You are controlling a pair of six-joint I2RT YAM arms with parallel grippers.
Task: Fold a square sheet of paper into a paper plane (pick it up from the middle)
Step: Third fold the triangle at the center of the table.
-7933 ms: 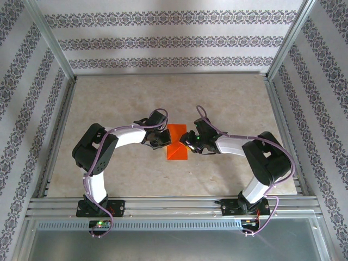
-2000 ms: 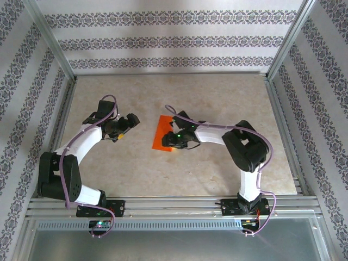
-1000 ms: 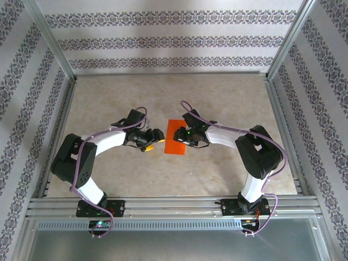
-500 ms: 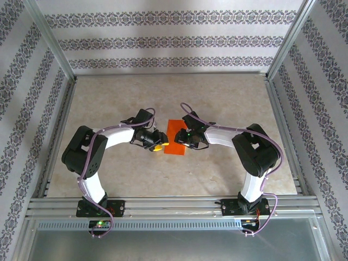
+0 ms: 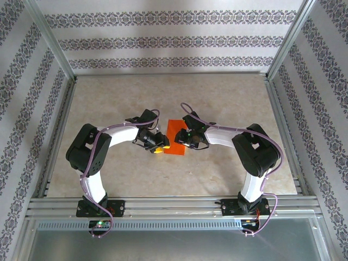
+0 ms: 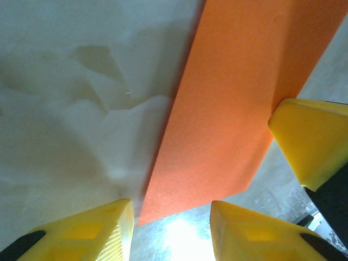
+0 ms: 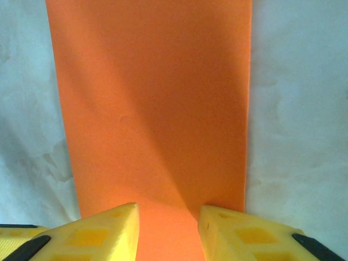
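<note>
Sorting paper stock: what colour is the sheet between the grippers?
Plain bright orange, no print; the sheet shows best in the right wrist view.

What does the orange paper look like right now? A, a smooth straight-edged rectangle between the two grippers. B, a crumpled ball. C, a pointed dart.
A: the orange paper is a smooth rectangle with straight edges, with the left gripper at its near left corner and the right gripper at its right edge.
</note>
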